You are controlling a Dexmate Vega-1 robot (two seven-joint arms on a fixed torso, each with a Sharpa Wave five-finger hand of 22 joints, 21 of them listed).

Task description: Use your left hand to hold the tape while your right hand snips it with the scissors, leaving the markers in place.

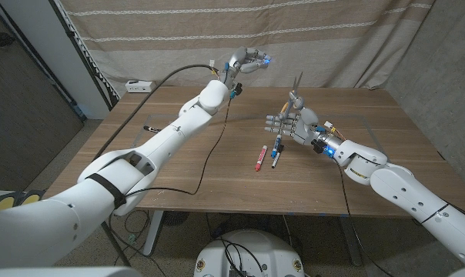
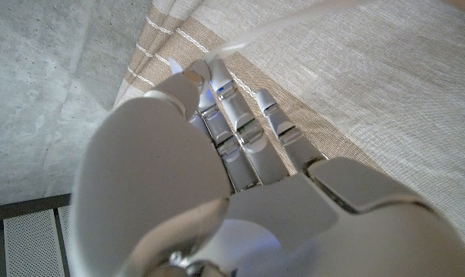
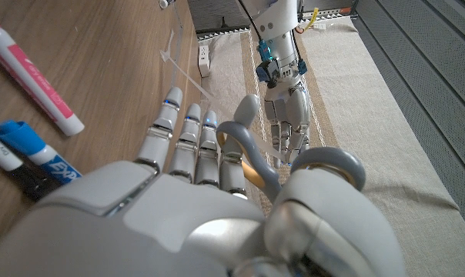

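Observation:
My left hand (image 1: 248,60) is raised above the table's far edge and pinches the end of a clear tape strip (image 2: 248,37) at its fingertips (image 2: 205,71). The tape (image 3: 180,68) runs as a thin translucent band over the wood toward the left hand (image 3: 285,108). My right hand (image 1: 292,127) hovers over the table's middle right and grips the grey-handled scissors (image 1: 296,86), blades pointing up and away. The scissors' loops (image 3: 252,158) sit around its fingers. A pink marker (image 1: 259,158) and a dark marker (image 1: 277,150) lie just in front of the right hand.
A white power strip (image 1: 138,86) lies at the table's back left. A black cable (image 1: 215,142) trails across the wood from the left arm. A small dark object (image 1: 150,127) sits near the left edge. A striped cloth (image 1: 332,38) hangs behind the table.

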